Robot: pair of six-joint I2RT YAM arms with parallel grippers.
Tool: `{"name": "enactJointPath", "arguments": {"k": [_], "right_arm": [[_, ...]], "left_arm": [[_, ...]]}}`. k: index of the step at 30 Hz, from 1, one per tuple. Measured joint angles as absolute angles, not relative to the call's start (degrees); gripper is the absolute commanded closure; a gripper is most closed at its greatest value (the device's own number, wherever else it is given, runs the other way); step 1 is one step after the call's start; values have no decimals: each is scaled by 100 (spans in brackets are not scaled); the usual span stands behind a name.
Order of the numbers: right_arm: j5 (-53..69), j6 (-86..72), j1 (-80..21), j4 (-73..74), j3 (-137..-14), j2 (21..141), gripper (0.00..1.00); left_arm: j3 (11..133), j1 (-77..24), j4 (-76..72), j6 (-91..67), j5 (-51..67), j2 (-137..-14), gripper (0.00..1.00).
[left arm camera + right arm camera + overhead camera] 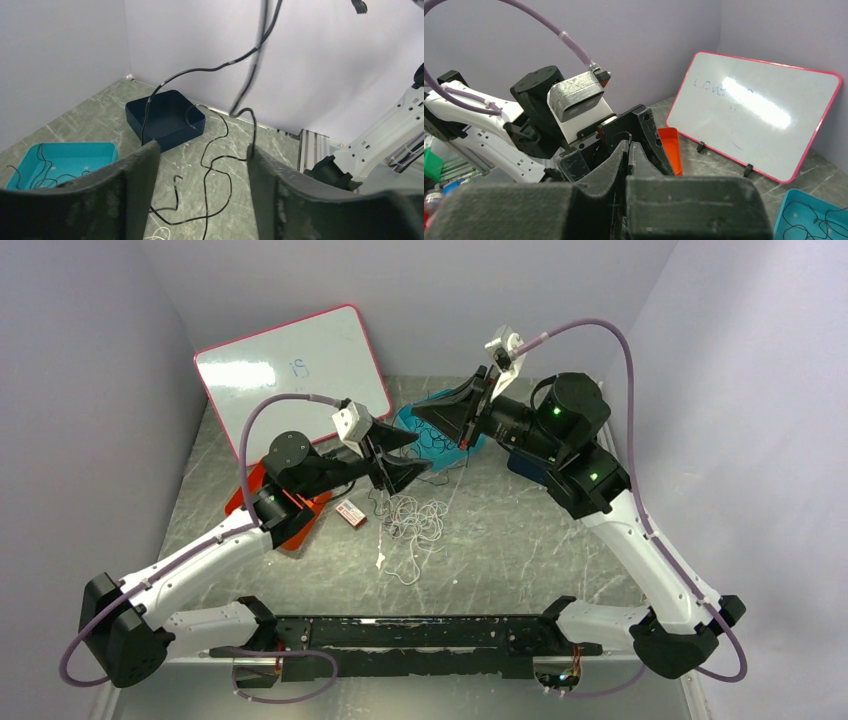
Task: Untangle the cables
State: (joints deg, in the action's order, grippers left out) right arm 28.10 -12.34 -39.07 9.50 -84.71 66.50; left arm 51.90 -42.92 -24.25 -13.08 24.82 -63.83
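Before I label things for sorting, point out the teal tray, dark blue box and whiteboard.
teal tray (80, 145), left wrist view, far rim.
dark blue box (180, 132), left wrist view, near wall.
whiteboard (754, 120), right wrist view, white face.

A table (520, 550) stands between walls. At the back left a whiteboard (295, 365) leans against the wall. Right of it, at back centre, a shallow tray (404, 423) holds thin cables (437, 440). Right of that tray stands a deeper box (182, 134), with a long cable (204, 162) hanging in the air in front of it. Near the middle lies a heap of loose cables (415, 520). Left of the heap sits a small block (350, 513), and beyond it another tray (300, 522), partly under the left arm (200, 560).
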Motion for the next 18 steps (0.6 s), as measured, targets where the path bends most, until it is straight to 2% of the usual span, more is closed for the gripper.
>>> {"name": "enactJointPath", "arguments": {"k": [2, 7, 13, 18], "right_arm": [[2803, -1238, -3907, 952, -8453, 6652, 100], [2783, -1240, -3907, 945, -8385, 6646, 100], [2766, -1243, -3907, 928, -8232, 6628, 100], [2711, -1236, -3907, 930, -8182, 6613, 98]], "left_arm": [[5190, -4292, -2421, -1332, 2432, -6394, 50], [5190, -4292, -2421, -1356, 2263, -6388, 64], [5190, -4292, -2390, -1347, 2095, -6316, 92], [5190, -4292, -2331, -1328, 1981, -6230, 93]]}}
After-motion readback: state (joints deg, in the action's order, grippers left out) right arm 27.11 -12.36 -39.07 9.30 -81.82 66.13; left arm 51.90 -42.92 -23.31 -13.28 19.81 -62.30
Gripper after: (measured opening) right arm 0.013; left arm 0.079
